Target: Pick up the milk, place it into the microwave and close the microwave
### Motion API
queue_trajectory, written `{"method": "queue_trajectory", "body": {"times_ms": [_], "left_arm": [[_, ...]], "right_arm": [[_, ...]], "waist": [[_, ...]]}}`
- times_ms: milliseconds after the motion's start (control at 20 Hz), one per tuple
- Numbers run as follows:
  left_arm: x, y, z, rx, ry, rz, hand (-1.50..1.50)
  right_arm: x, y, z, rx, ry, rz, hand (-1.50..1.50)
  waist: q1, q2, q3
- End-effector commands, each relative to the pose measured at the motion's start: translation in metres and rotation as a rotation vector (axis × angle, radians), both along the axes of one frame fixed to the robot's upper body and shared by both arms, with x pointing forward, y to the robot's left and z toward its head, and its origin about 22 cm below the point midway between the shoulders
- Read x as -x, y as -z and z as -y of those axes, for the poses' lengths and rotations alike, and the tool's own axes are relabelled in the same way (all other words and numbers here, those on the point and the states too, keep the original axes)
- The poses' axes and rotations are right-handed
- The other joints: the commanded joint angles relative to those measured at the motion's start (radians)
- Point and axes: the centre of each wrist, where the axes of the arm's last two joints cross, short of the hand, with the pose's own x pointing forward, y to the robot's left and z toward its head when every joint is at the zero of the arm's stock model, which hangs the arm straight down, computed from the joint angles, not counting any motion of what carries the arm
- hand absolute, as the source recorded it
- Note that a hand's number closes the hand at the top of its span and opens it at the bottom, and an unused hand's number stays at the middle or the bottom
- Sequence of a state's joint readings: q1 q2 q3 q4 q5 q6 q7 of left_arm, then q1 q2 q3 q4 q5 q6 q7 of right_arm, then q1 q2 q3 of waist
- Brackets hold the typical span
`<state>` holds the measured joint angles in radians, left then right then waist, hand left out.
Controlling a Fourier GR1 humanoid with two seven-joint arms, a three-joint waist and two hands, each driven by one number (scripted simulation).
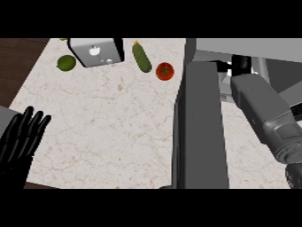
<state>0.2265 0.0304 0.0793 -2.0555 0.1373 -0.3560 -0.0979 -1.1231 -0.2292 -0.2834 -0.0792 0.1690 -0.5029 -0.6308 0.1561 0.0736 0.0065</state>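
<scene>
The microwave (257,45) stands at the right, its dark door (199,128) swung open toward me. My right forearm reaches into the opening from the right of the door. My right hand (242,66) is curled round the milk (226,67), of which only small white slivers show beside the black fingers. Most of the carton is hidden by the hand and the door's edge. At the lower left edge my left hand (19,137) rests open, fingers up, holding nothing.
At the back of the marble counter (107,115) lie a lime (66,62), a grey box-shaped appliance (98,51), a cucumber (141,57) and a tomato (165,71). Dark wood shows at the far left, and a grey surface lies beside my left hand.
</scene>
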Motion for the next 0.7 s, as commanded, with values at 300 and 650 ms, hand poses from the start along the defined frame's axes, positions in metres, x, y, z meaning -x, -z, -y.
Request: {"method": "queue_trajectory", "body": {"times_ms": [300,650], "left_arm": [[-0.001,0.002,0.02,-0.004,0.036,-0.014,-1.5],[-0.001,-0.003,0.023,-0.004,0.027,-0.001,-1.5]], "right_arm": [[0.003,0.003,0.022,-0.031,-0.041,0.0,-1.5],[0.014,0.02,0.036,-0.073,-0.083,-0.004,-1.5]], "waist": [[-0.024,-0.011,0.0],[-0.04,-0.022,0.0]]}}
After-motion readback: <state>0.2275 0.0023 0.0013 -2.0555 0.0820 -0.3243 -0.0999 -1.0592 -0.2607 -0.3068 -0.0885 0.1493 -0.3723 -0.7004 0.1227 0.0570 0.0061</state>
